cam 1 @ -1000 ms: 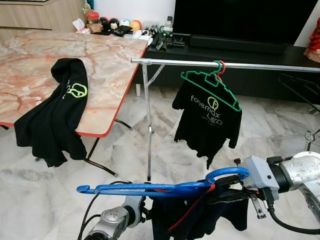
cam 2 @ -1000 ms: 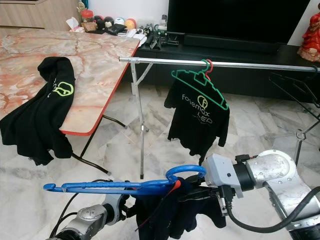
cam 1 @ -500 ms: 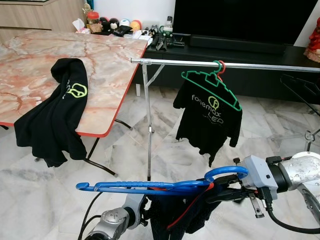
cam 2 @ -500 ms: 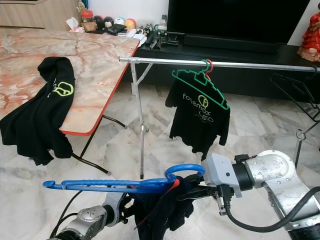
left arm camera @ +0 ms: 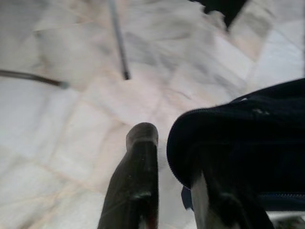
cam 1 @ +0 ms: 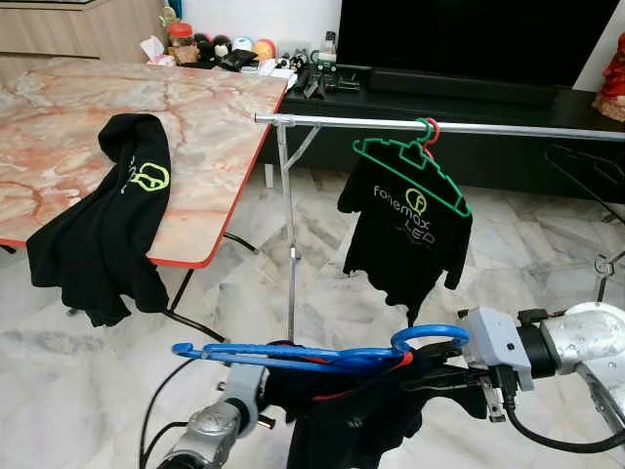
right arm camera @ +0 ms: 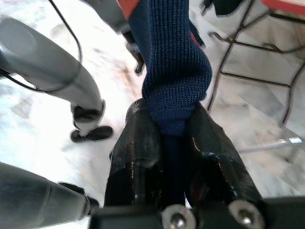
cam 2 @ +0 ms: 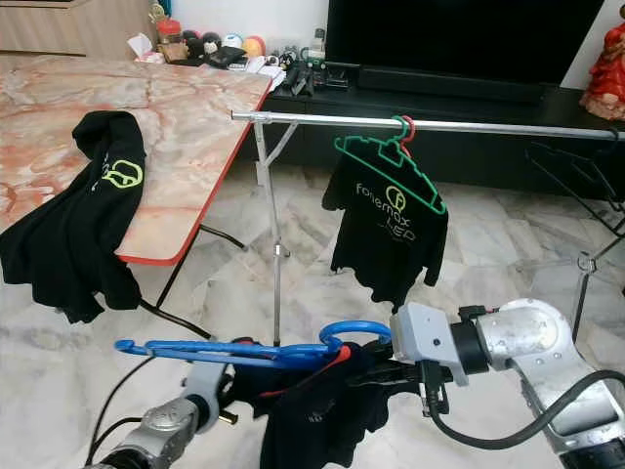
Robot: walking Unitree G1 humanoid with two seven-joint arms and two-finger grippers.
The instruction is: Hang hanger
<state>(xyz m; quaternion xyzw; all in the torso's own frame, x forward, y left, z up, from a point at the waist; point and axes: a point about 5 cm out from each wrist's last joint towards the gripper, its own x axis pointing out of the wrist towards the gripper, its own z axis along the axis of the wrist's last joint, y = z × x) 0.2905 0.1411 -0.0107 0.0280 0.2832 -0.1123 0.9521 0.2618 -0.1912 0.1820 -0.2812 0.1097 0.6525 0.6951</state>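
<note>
A blue hanger lies level in front of me, carrying a dark blue garment that droops under it. My right gripper sits just below the hanger's hook. In the right wrist view its fingers are shut on the knit fabric. My left gripper is under the hanger's left half. Its fingers stand apart, with the garment's edge draped over one of them. Beyond runs the silver rack rail, higher than the hanger.
A green hanger with a black printed shirt hangs on the rail. The rack's upright pole stands straight ahead. A marble table with a black hoodie is to the left. A dark TV console lines the back wall.
The blue hanger has swung so that its left tip is nearer the middle, and its hook has shifted slightly left. The left gripper has come up close under it. The garment hangs fuller.
</note>
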